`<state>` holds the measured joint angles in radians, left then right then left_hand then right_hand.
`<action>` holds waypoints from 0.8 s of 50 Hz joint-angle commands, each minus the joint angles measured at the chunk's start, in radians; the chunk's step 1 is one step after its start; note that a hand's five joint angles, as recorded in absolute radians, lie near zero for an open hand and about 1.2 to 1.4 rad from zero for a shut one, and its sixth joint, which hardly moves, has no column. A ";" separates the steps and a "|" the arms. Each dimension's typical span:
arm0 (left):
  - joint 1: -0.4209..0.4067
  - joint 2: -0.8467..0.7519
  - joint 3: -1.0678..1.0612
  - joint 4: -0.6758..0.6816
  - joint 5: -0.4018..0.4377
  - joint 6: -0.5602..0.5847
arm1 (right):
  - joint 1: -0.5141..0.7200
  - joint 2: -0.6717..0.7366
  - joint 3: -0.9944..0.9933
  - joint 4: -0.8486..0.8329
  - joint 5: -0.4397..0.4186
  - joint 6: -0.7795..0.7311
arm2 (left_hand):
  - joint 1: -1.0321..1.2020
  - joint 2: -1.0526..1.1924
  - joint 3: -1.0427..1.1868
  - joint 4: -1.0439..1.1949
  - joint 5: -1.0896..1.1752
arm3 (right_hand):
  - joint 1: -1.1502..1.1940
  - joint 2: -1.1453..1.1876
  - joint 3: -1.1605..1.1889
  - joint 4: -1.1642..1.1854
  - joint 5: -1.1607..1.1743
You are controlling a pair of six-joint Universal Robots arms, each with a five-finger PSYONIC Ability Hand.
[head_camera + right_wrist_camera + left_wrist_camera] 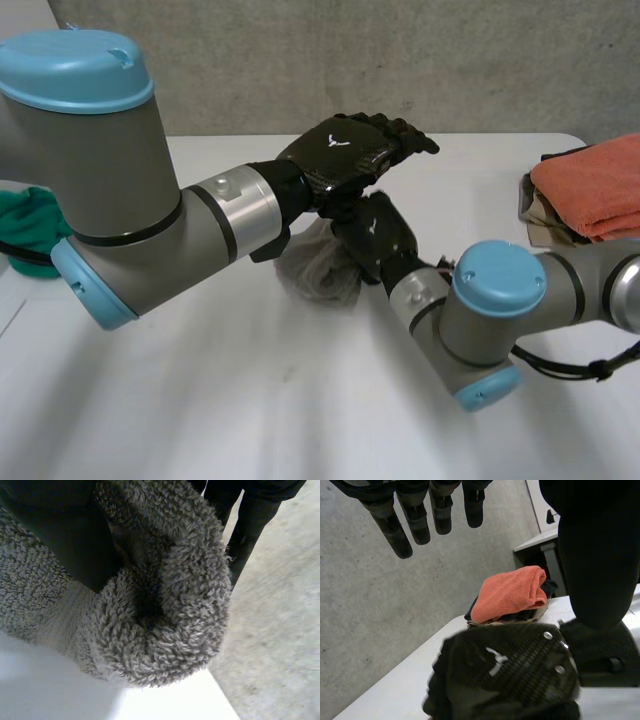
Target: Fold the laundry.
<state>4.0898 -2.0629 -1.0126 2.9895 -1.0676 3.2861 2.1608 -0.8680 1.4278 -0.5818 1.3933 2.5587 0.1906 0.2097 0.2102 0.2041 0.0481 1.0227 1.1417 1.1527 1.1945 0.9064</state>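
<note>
The right robot hand (378, 238) is clenched on a bunched grey towel (318, 268) at the middle of the white counter (250, 400). The left robot hand (345, 148) hovers just above it, fingers (402, 532) straight and holding nothing. A folded orange towel (598, 182) tops the pile to the right. This looks like carrying the grey towel off to that pile. The right robot hand probably needs to put the towel down there next.

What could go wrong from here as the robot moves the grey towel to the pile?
1. The left hand, fingers straight, hangs just above the right hand; the two could collide if either moves.
2. The grey towel is bunched in a lump under the right hand, not spread flat, so it would likely land on the pile crooked or creased.
</note>
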 commanded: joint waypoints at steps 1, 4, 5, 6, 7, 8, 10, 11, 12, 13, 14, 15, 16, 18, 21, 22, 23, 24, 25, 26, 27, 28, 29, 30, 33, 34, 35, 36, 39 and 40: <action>0.003 0.043 0.008 0.003 0.000 -0.002 | -0.079 -0.057 -0.111 -0.001 0.035 0.012 | -0.006 -0.026 -0.026 -0.020 -0.038 | 0.374 0.255 0.244 0.202 0.315; 0.006 0.072 0.012 0.009 -0.002 -0.008 | -0.159 -0.098 -0.170 -0.006 0.070 0.032 | -0.009 -0.028 -0.029 -0.023 -0.041 | 0.374 0.255 0.244 0.202 0.315; 0.006 0.078 0.014 0.014 -0.003 -0.008 | -0.177 -0.106 -0.182 -0.007 0.078 0.038 | -0.009 -0.029 -0.029 -0.023 -0.041 | 0.374 0.255 0.244 0.202 0.315; 0.006 0.093 0.017 0.023 -0.005 -0.009 | -0.223 -0.120 -0.205 -0.018 0.093 0.052 | -0.009 -0.029 -0.029 -0.023 -0.041 | 0.374 0.255 0.244 0.202 0.315; 0.006 0.098 0.017 0.029 -0.006 -0.009 | -0.275 -0.127 -0.219 -0.039 0.099 0.069 | -0.009 -0.029 -0.029 -0.023 -0.041 | 0.374 0.255 0.244 0.202 0.315; 0.004 0.106 0.017 0.038 -0.011 -0.011 | -0.301 -0.132 -0.222 -0.053 0.101 0.075 | -0.012 -0.031 -0.032 -0.026 -0.044 | 0.374 0.255 0.244 0.202 0.315; 0.003 0.112 0.016 0.048 -0.011 -0.020 | -0.395 -0.146 -0.227 -0.107 0.099 0.093 | -0.012 -0.031 -0.032 -0.026 -0.044 | 0.374 0.255 0.244 0.202 0.315; 0.003 0.112 0.016 0.049 -0.011 -0.025 | -0.421 -0.149 -0.225 -0.127 0.098 0.098 | -0.009 -0.029 -0.029 -0.023 -0.041 | 0.374 0.255 0.244 0.202 0.315; 0.003 0.112 0.016 0.049 -0.011 -0.029 | -0.456 -0.154 -0.225 -0.150 0.096 0.104 | -0.009 -0.029 -0.029 -0.023 -0.041 | 0.374 0.255 0.244 0.202 0.315; 0.003 0.112 0.016 0.049 -0.009 -0.034 | -0.511 -0.157 -0.225 -0.182 0.092 0.110 | -0.012 -0.031 -0.032 -0.026 -0.044 | 0.374 0.255 0.244 0.202 0.315; 0.001 0.112 0.011 0.049 -0.009 -0.039 | -0.541 -0.157 -0.225 -0.199 0.090 0.112 | -0.012 -0.031 -0.032 -0.026 -0.044 | 0.374 0.255 0.244 0.202 0.315; 0.001 0.112 0.009 0.049 -0.009 -0.040 | -0.571 -0.157 -0.225 -0.207 0.087 0.115 | -0.009 -0.029 -0.029 -0.023 -0.041 | 0.374 0.255 0.244 0.202 0.315; 0.000 0.110 0.006 0.049 -0.009 -0.042 | -0.600 -0.157 -0.225 -0.216 0.084 0.118 | -0.009 -0.029 -0.029 -0.023 -0.041 | 0.374 0.255 0.244 0.202 0.315; -0.002 0.107 0.000 0.049 -0.009 -0.042 | -0.679 -0.132 -0.225 -0.231 0.052 0.124 | -0.009 -0.029 -0.029 -0.023 -0.041 | 0.374 0.255 0.244 0.202 0.315; -0.002 0.099 -0.015 0.049 -0.009 -0.042 | -0.758 -0.044 -0.225 -0.231 -0.041 0.127 | -0.009 -0.029 -0.029 -0.023 -0.041 | 0.374 0.255 0.244 0.202 0.315; -0.003 0.098 -0.020 0.049 -0.008 -0.042 | -0.775 -0.020 -0.225 -0.231 -0.062 0.127 | -0.009 -0.029 -0.029 -0.023 -0.041 | 0.374 0.255 0.244 0.202 0.315; -0.003 0.098 -0.023 0.049 -0.008 -0.042 | -0.794 0.001 -0.227 -0.228 -0.081 0.127 | -0.009 -0.029 -0.029 -0.023 -0.041 | 0.374 0.255 0.244 0.202 0.315; -0.003 0.098 -0.026 0.049 -0.008 -0.042 | -0.809 0.021 -0.225 -0.224 -0.108 0.123 | -0.009 -0.029 -0.029 -0.023 -0.041 | 0.374 0.255 0.244 0.202 0.315; -0.003 0.095 -0.032 0.049 -0.008 -0.042 | -0.841 0.058 -0.215 -0.216 -0.150 0.118 | -0.009 -0.029 -0.029 -0.023 -0.041 | 0.374 0.255 0.244 0.202 0.315; -0.005 0.092 -0.034 0.051 -0.008 -0.042 | -0.852 0.073 -0.213 -0.210 -0.169 0.118 | -0.009 -0.029 -0.029 -0.023 -0.041 | 0.374 0.255 0.244 0.202 0.315; -0.005 0.089 -0.034 0.049 -0.008 -0.040 | -0.863 0.089 -0.210 -0.204 -0.186 0.118 | -0.009 -0.029 -0.029 -0.023 -0.041 | 0.374 0.255 0.244 0.202 0.315; -0.005 0.086 -0.035 0.051 -0.008 -0.040 | -0.872 0.099 -0.208 -0.194 -0.200 0.118 | -0.009 -0.029 -0.029 -0.023 -0.041 | 0.374 0.255 0.244 0.202 0.315; -0.005 0.081 -0.035 0.049 -0.008 -0.040 | -0.886 0.113 -0.199 -0.175 -0.232 0.117 | -0.009 -0.029 -0.029 -0.023 -0.041 | 0.374 0.255 0.244 0.202 0.315; -0.005 0.080 -0.035 0.051 -0.008 -0.040 | -0.892 0.116 -0.193 -0.167 -0.243 0.118 | -0.009 -0.029 -0.029 -0.023 -0.041 | 0.374 0.255 0.244 0.202 0.315; -0.005 0.076 -0.034 0.051 -0.008 -0.040 | -0.912 0.109 -0.168 -0.148 -0.272 0.121 | -0.009 -0.028 -0.029 -0.023 -0.041 | 0.374 0.255 0.244 0.202 0.315; -0.005 0.076 -0.034 0.051 -0.008 -0.040 | -0.915 0.106 -0.164 -0.148 -0.276 0.121 | -0.007 -0.026 -0.026 -0.020 -0.039 | 0.374 0.255 0.244 0.202 0.315; -0.005 0.076 -0.032 0.051 -0.008 -0.040 | -0.917 0.101 -0.161 -0.150 -0.278 0.120 | -0.009 -0.028 -0.029 -0.023 -0.041 | 0.374 0.255 0.244 0.202 0.315; -0.005 0.078 -0.032 0.051 -0.008 -0.039 | -0.917 0.092 -0.159 -0.150 -0.280 0.124 | -0.009 -0.029 -0.029 -0.023 -0.041 | 0.374 0.255 0.244 0.202 0.315; -0.005 0.079 -0.030 0.051 -0.008 -0.039 | -0.917 0.054 -0.165 -0.154 -0.284 0.133 | -0.009 -0.029 -0.029 -0.023 -0.041 | 0.374 0.255 0.244 0.202 0.315; -0.005 0.081 -0.030 0.051 -0.008 -0.039 | -0.915 0.043 -0.168 -0.158 -0.284 0.133 | -0.009 -0.029 -0.029 -0.023 -0.041 | 0.374 0.255 0.244 0.202 0.315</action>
<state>4.0850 -1.9861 -1.0464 3.0401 -1.0752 3.2463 1.2429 -0.7612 1.2599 -0.7337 1.1137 2.6810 0.1906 0.2097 0.2102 0.2041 0.0481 1.0227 1.1418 1.1798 1.1972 0.9603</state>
